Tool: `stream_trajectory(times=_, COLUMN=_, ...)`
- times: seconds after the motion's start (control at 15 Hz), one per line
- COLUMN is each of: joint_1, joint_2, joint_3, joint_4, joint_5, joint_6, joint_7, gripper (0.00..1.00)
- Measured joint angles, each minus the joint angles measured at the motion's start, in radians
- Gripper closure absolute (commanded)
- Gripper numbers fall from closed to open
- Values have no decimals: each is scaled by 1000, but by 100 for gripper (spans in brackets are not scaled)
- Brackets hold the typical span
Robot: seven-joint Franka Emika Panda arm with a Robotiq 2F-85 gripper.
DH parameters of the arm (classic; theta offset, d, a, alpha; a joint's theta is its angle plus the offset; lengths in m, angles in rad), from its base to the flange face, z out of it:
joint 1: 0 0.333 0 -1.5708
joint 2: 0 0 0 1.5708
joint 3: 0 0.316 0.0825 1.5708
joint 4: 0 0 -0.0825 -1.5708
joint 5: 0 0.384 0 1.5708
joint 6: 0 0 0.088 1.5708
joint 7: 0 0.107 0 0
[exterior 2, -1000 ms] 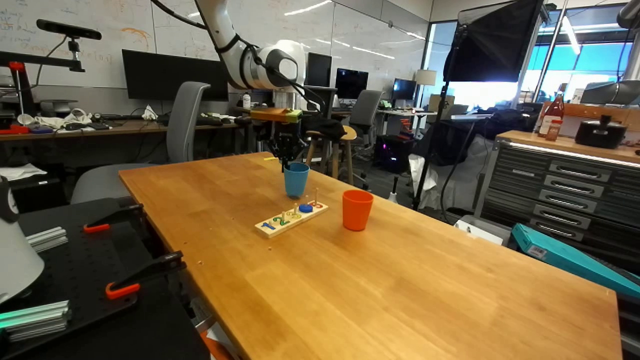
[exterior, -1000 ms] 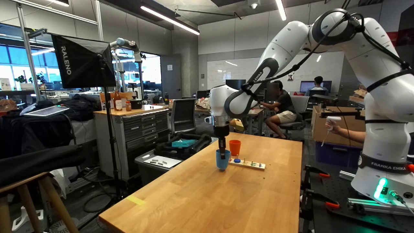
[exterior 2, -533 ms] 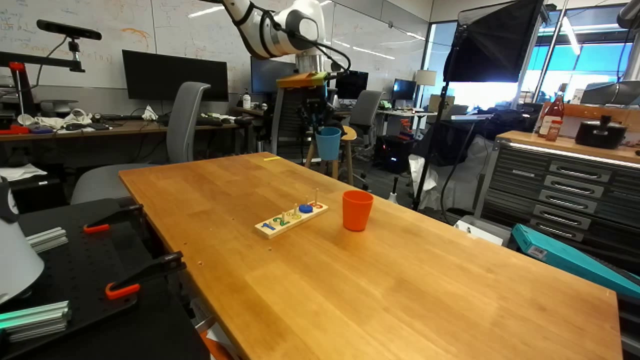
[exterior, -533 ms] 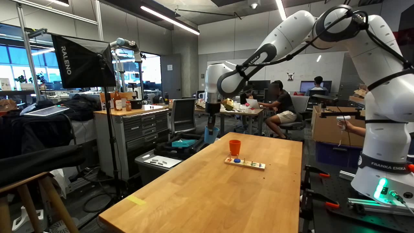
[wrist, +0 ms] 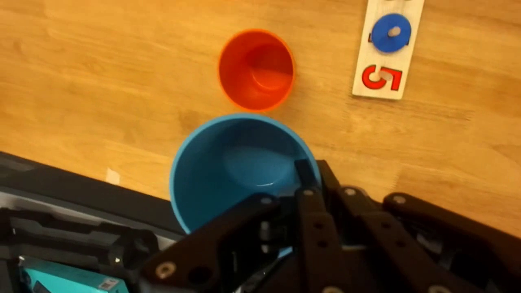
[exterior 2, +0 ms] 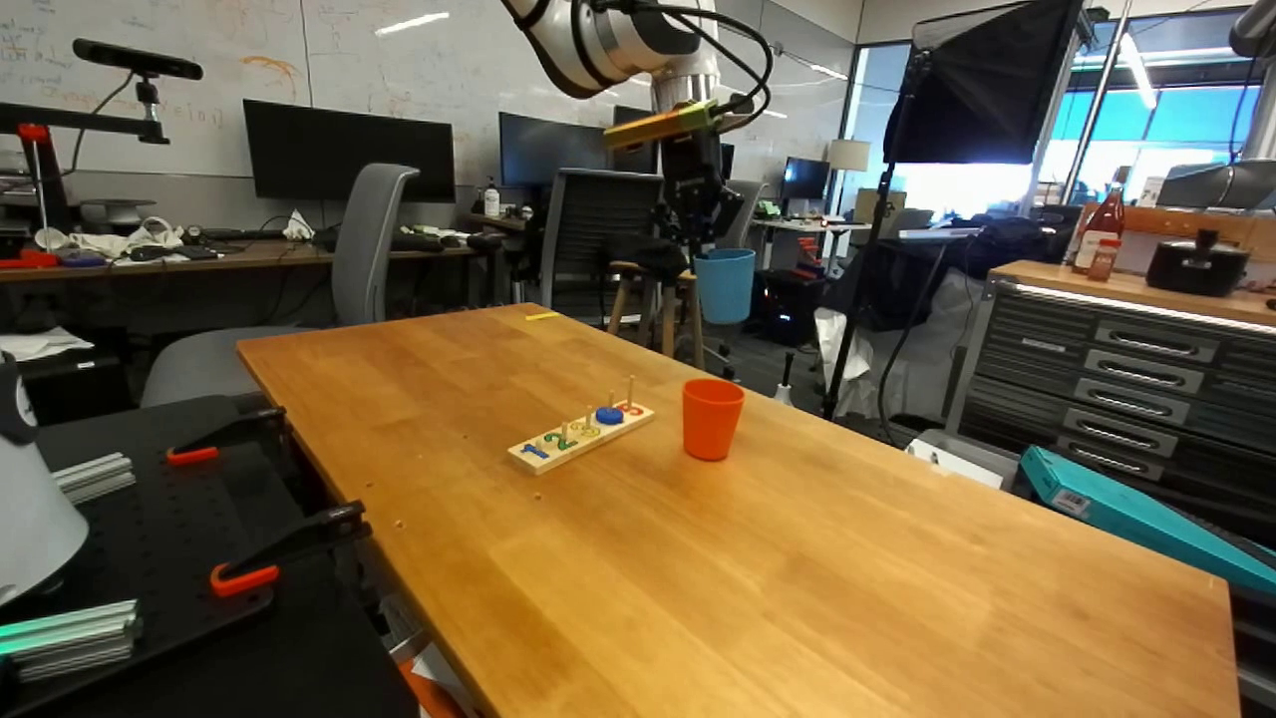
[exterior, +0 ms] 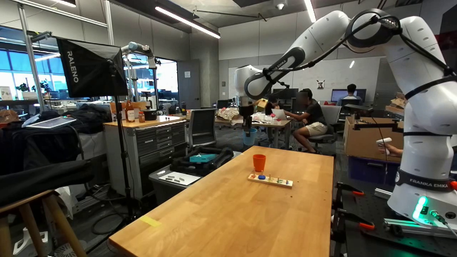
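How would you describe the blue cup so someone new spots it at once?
Find the wooden table, then follow the big white arm beside it down to the dark fingers. They pinch the blue cup by its rim. Unlike the orange cup, which stands on the table, it is held up in the air.

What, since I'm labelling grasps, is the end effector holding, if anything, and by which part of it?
The blue cup, by its rim: the end effector pinches it there, one fingertip inside the cup, the other outside.
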Motion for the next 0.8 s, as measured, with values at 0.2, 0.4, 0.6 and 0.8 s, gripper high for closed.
stream_trajectory(times=0.2, joint_1=-19, joint_2=2, joint_3=-1, joint_4=-11, joint_5=0, joint_6=-78, joint_7=0, gripper=99)
stream_trajectory(times=0.4, joint_1=-29, joint_2=12, joint_3=-1, joint_4=-27, joint_5=-1, joint_6=-100, joint_7=3, gripper=99)
stream_trajectory(times=0.6, joint_1=-39, joint_2=36, joint_3=-1, joint_4=-33, joint_5=-1, joint_6=-98, joint_7=9, gripper=99)
stream_trajectory(times=0.8, joint_1=-45, joint_2=60, joint_3=-1, joint_4=-32, joint_5=-1, joint_6=-85, joint_7=18, gripper=99)
